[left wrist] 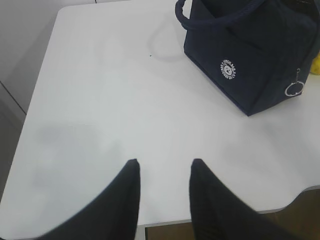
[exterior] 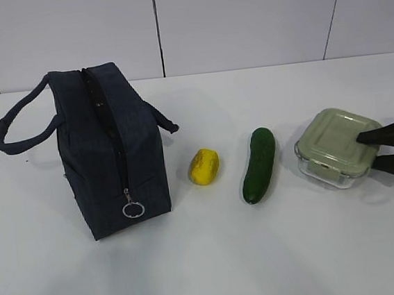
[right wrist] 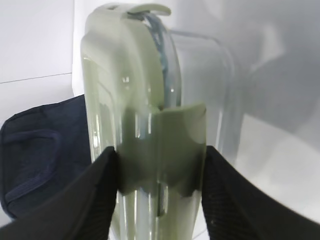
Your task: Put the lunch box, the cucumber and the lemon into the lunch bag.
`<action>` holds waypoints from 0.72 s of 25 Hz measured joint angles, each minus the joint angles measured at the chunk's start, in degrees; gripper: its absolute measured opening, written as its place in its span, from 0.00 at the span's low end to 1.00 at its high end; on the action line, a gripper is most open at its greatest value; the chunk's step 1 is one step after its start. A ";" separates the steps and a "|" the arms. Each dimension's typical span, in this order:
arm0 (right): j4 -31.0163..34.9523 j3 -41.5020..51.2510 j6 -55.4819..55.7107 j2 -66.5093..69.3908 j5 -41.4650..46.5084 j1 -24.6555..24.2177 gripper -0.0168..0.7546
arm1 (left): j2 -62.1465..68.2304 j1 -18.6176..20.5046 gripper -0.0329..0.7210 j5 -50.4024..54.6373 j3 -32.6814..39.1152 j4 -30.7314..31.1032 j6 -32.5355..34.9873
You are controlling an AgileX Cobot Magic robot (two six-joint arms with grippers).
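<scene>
White surface (exterior: 214,257), plain pale wall panels behind.

Lunch bag (exterior: 110,152) upright at left of ext view, dark navy, boxy. Zipper runs along top and down near end face; metal ring pull (exterior: 133,210) hangs low at that end. One loop handle (exterior: 17,130) flopped out to left, other handle end pokes out on right side. Round white logo patch (left wrist: 228,69) on bag side, seen in left wrist view.

Lemon (exterior: 204,166) just right of bag, on surface, not touching it. Cucumber (exterior: 259,164) right of lemon, lying lengthwise toward cam, apart from lemon & from lunch box.

Lunch box (exterior: 335,147) far right, on surface, sage-green lid on, clear glass body. Whether lifted at all: can't tell.

Right claw (exterior: 373,149) comes in from right edge, one finger over lid, other lower at box's side. Right wrist view: lunch box (right wrist: 145,125) fills frame edge-on, lid clip between both black fingers (right wrist: 100,195), fingers pressed against both sides → pinching lunch box. Bag visible dark behind at lower left.

Left claw (left wrist: 163,172) only in left wrist view: hovers above bare surface, fingers spread w/ clear gap, nothing between. Bag up at top right of that view, well apart from claw; sliver of lemon at right edge.
</scene>
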 joint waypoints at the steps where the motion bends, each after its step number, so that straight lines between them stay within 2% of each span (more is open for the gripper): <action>1: 0.00 0.00 -0.02 -0.83 0.00 0.00 0.51 | 0.00 0.00 0.36 0.00 0.00 0.00 0.00; 12: 0.80 0.11 1.24 -3.93 0.00 0.00 0.50 | 1.02 0.00 0.36 0.00 0.00 0.00 0.10; 18: 0.80 0.11 2.49 -3.93 0.00 0.00 0.50 | 5.23 0.00 0.36 -3.14 -3.40 0.00 0.10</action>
